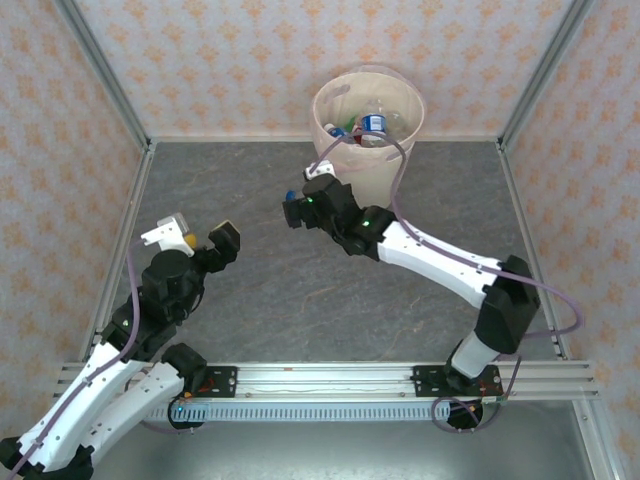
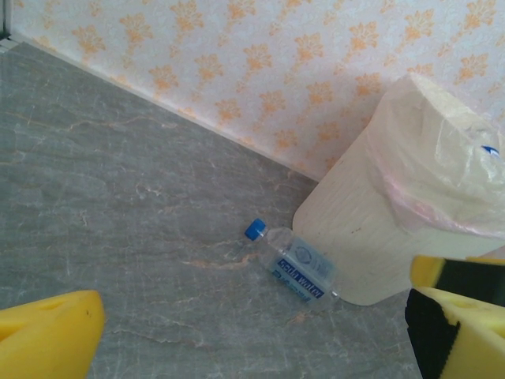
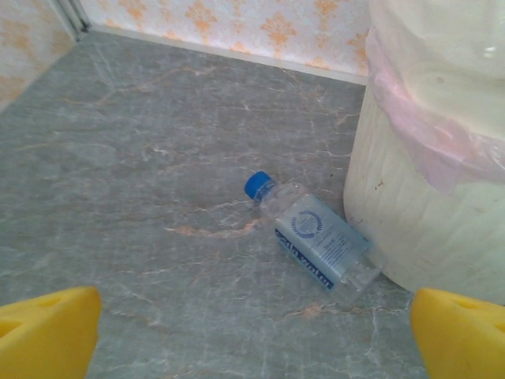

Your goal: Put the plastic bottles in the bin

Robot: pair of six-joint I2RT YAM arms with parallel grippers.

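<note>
Bin (image 1: pixel 365 168): tall round cream bucket with a smooth plastic wall and a thin pink liner bunched at the rim. It stands at the far edge of the desk (image 1: pixel 250 300), against the patterned wallpaper (image 1: pixel 250 60). In the top view the right arm's wrist hides its lower left side.

Bottles inside (image 1: pixel 372 127): a jumble of clear plastic with a blue label and a bit of green. The count is hard to make out.

One loose bottle (image 3: pixel 319 241) lies on its side on the desk at the bin's foot, base toward the bin and blue cap pointing away. Cannot tell if it touches the bin. It has a clear squarish body and a blue-and-white label with blurred print.

Right fingers (image 3: pixel 47 328): yellow pads cut off at the bottom corners, spread wide and empty, above the desk near the loose bottle.

Left fingers (image 2: pixel 47 335): also spread wide and empty, pads cropped, well apart from the bottle.

The desk is grey, marbled and matte.
</note>
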